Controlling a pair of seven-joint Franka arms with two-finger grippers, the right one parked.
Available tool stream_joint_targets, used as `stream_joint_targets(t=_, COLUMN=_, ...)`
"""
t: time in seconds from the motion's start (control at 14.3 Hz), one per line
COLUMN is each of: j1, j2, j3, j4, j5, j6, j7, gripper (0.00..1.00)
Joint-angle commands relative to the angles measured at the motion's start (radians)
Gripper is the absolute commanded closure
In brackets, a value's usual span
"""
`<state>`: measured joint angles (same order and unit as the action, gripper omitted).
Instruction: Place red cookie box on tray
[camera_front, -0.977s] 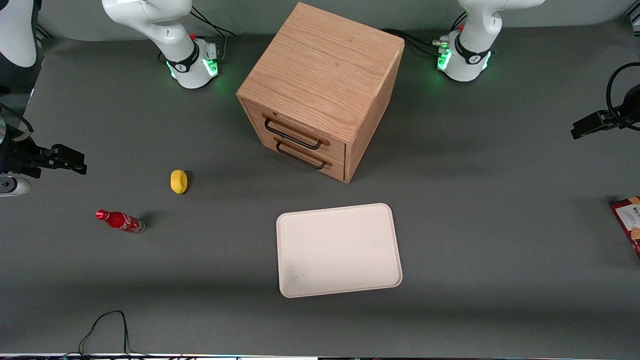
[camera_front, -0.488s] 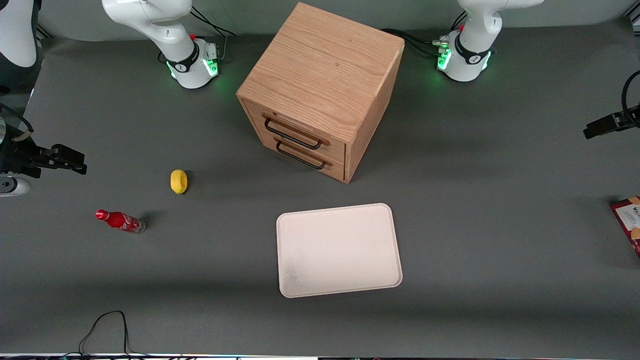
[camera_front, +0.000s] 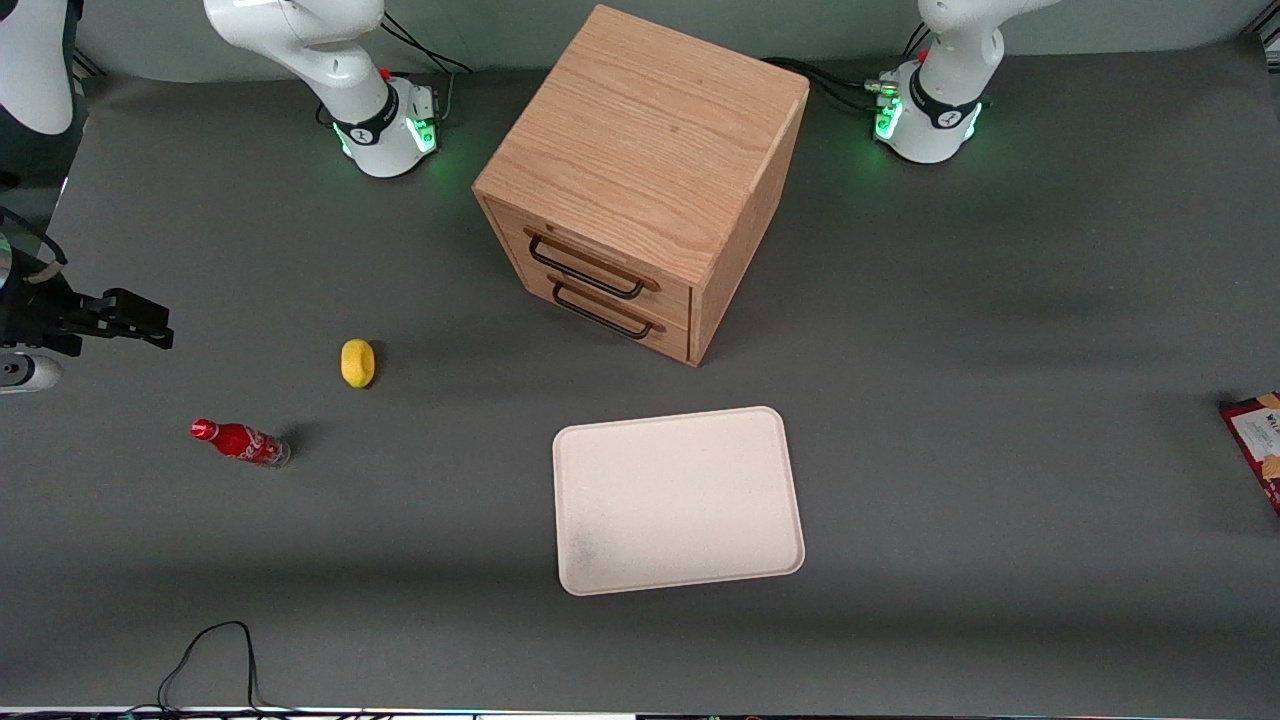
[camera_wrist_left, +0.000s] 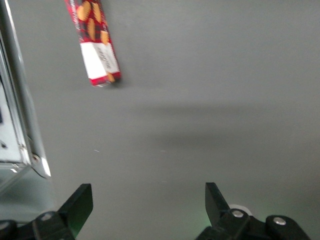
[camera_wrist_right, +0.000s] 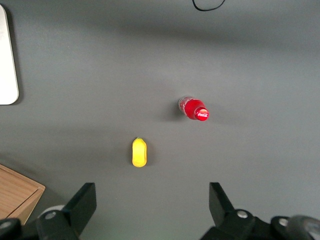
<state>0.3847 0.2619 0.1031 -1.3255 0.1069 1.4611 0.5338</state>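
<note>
The red cookie box (camera_front: 1258, 445) lies flat at the working arm's end of the table, cut off by the front view's edge. In the left wrist view it is a long dark-red carton (camera_wrist_left: 95, 45) with a white label and cookie pictures, lying apart from my gripper (camera_wrist_left: 148, 192). The gripper hangs above bare grey mat, open, with nothing between its fingers (camera_wrist_left: 80, 205). It does not show in the front view. The off-white tray (camera_front: 678, 500) lies mid-table with nothing on it, nearer the front camera than the cabinet.
A wooden drawer cabinet (camera_front: 640, 180) stands mid-table with both drawers shut. A yellow lemon (camera_front: 357, 362) and a small red soda bottle (camera_front: 240, 442) lie toward the parked arm's end. A pale metal edge (camera_wrist_left: 20, 115) runs beside the box.
The dark gripper parts seen at the working arm's edge of the front view have slid out of that view. Box, tray and other objects have not moved.
</note>
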Motion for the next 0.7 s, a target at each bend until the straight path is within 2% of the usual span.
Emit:
stream_joint_targets(t=0.0, j1=0.090, j2=0.182, j3=-0.011, j4=0.248, j5=0.017, j6=-0.006, j7=0.254, gripper=0.00)
stream_joint_targets(t=0.14, j1=0.140, j2=0.305, j3=-0.013, j4=0.403, j5=0.017, j6=0.004, j7=0.401, gripper=0.00)
stream_joint_targets(t=0.21, j1=0.154, j2=0.336, j3=-0.014, j4=0.437, j5=0.014, j6=0.010, j7=0.408, gripper=0.00)
stream_joint_targets(t=0.49, j1=0.164, j2=0.358, j3=-0.014, j4=0.431, j5=0.002, j6=0.048, j7=0.370, gripper=0.00)
stream_joint_targets(t=0.63, j1=0.164, j2=0.382, j3=-0.020, j4=0.430, j5=-0.007, j6=0.073, j7=0.281, gripper=0.00)
